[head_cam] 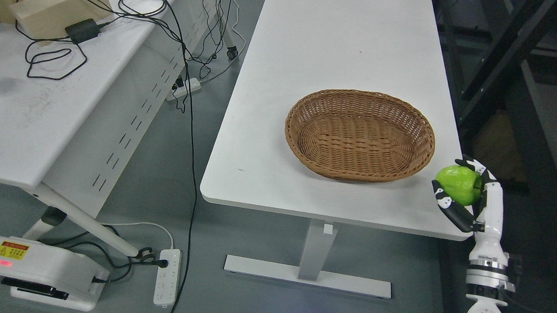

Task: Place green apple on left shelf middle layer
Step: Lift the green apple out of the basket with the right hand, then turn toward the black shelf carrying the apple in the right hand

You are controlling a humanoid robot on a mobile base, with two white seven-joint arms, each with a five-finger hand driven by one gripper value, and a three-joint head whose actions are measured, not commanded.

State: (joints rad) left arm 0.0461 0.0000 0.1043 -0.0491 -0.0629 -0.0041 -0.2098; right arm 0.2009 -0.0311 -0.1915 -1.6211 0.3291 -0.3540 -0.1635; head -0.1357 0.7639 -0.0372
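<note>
A wicker basket (360, 134) sat on the white table (321, 56). Left of the table stood a second desk (46, 115) with cables (51, 60), and a power strip (167, 276) lay on the floor.

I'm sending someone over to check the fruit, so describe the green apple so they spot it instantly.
Start at the white table with the empty wicker basket. Off its near right corner, the robot's right hand is raised. The green apple sits in its fingers, the only bright green thing there.
</note>
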